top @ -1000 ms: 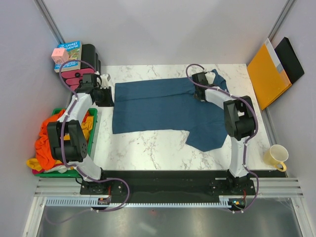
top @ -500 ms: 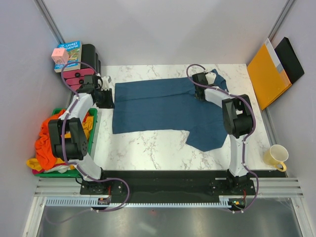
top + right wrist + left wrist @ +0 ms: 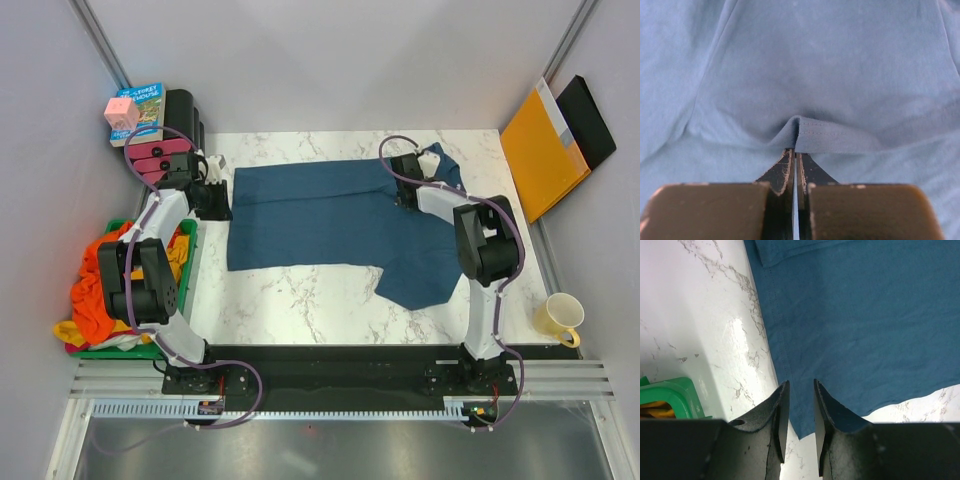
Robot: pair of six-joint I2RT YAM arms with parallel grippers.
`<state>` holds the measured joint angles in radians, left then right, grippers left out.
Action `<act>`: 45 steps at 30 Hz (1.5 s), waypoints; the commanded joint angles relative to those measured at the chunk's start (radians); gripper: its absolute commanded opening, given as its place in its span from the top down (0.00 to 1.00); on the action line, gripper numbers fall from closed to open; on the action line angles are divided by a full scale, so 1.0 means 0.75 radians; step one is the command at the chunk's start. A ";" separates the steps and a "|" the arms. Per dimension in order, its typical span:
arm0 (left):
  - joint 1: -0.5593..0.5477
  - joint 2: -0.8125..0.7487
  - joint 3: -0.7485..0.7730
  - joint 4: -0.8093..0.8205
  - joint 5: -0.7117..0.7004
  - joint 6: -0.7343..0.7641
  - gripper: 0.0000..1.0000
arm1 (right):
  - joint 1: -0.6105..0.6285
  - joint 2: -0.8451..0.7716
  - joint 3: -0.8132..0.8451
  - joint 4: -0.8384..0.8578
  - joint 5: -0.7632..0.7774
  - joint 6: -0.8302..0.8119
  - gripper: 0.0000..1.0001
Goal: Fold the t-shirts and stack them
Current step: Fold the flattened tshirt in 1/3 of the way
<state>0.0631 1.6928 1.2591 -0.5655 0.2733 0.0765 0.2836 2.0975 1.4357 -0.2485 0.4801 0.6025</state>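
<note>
At far right, right gripper (image 3: 795, 151) is pinching a hem of the limp dark teal-blue cloth t-shirt (image 3: 310, 215); left gripper (image 3: 799, 390) is hovering, narrowly parted.

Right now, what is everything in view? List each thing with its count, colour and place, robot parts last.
t-shirt on the table: one, teal-blue, spread across the middle, right part rumpled
t-shirts in a heap: count unclear, orange and yellow, in the bin at left
bin: one, green, beside the table's left edge
table: one, white marble
mug: one, pale yellow, near right, on the marble
folder: one, orange, far right
flat case: one, black, behind the folder
book: one, blue, far left corner
cube: one, pink, on the book
left claw: black, slightly open, over the teal-blue shirt's left edge
right claw: black, shut on a fold of the teal-blue shirt
</note>
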 commanded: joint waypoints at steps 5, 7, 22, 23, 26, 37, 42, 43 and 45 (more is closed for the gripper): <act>-0.002 0.001 -0.014 0.044 0.057 -0.032 0.68 | 0.068 -0.209 -0.139 0.014 0.039 0.052 1.00; -0.004 -0.001 -0.014 0.046 0.063 -0.032 0.68 | 0.076 -0.232 -0.178 0.024 0.037 0.062 1.00; -0.004 -0.022 -0.036 0.046 0.104 -0.024 0.67 | 0.090 -0.334 -0.176 0.029 0.063 0.017 0.41; -0.004 -0.022 -0.034 0.048 0.104 -0.022 0.67 | 0.090 -0.332 -0.103 0.014 0.070 0.005 0.39; -0.004 -0.017 -0.028 0.052 0.096 -0.022 0.67 | 0.084 -0.314 0.026 -0.012 0.072 -0.034 0.38; -0.025 0.185 0.121 0.055 0.088 -0.034 0.68 | -0.049 0.024 0.364 -0.137 0.004 -0.098 0.83; -0.049 0.220 0.142 0.055 0.081 -0.030 0.68 | -0.049 0.036 0.256 -0.133 -0.018 -0.059 1.00; -0.053 0.224 0.144 0.055 0.081 -0.028 0.68 | -0.047 0.026 0.225 -0.125 -0.028 -0.049 1.00; -0.056 0.236 0.144 0.055 0.081 -0.028 0.68 | -0.037 -0.011 0.125 -0.094 -0.035 -0.022 1.00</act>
<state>0.0299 1.8565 1.3243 -0.5457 0.3218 0.0746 0.2359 2.1403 1.6066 -0.3298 0.4713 0.5537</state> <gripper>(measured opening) 0.317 0.007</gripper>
